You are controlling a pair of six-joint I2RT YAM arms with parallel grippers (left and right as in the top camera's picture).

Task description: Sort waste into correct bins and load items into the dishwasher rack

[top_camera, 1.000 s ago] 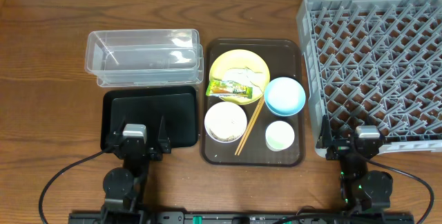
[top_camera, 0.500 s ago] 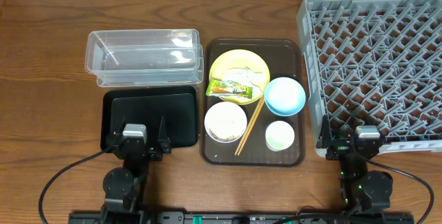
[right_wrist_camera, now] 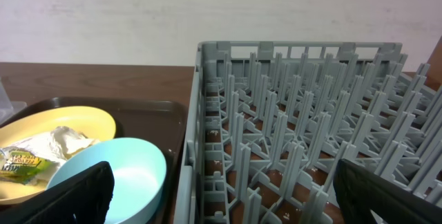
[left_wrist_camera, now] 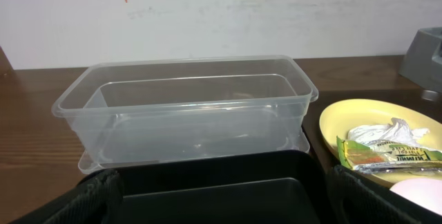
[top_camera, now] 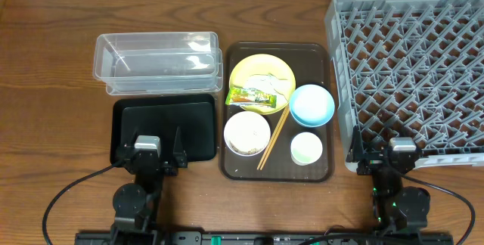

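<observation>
A crumpled green-and-white wrapper [top_camera: 252, 96] lies on the yellow plate [top_camera: 262, 69]. The white bowl [top_camera: 246, 133] holds beige grains. The light blue bowl [top_camera: 311, 104] and the pale cup [top_camera: 306, 148] stand beside it. The clear tub [top_camera: 156, 62] and the black tray [top_camera: 162, 128] are at the left, the grey rack [top_camera: 412, 71] at the right. My left gripper [top_camera: 149, 143] is open and empty over the black tray's [left_wrist_camera: 228, 175] near edge. My right gripper [top_camera: 401, 145] is open and empty at the rack's [right_wrist_camera: 304, 113] near left corner.
The dishes sit on a dark brown serving tray [top_camera: 236, 165]. Wooden chopsticks [top_camera: 274, 138] lie slanted between the white bowl and the cup. The left wrist view shows the tub [left_wrist_camera: 186, 106] and the wrapper [left_wrist_camera: 387, 151]; the right wrist view shows the blue bowl [right_wrist_camera: 117, 169].
</observation>
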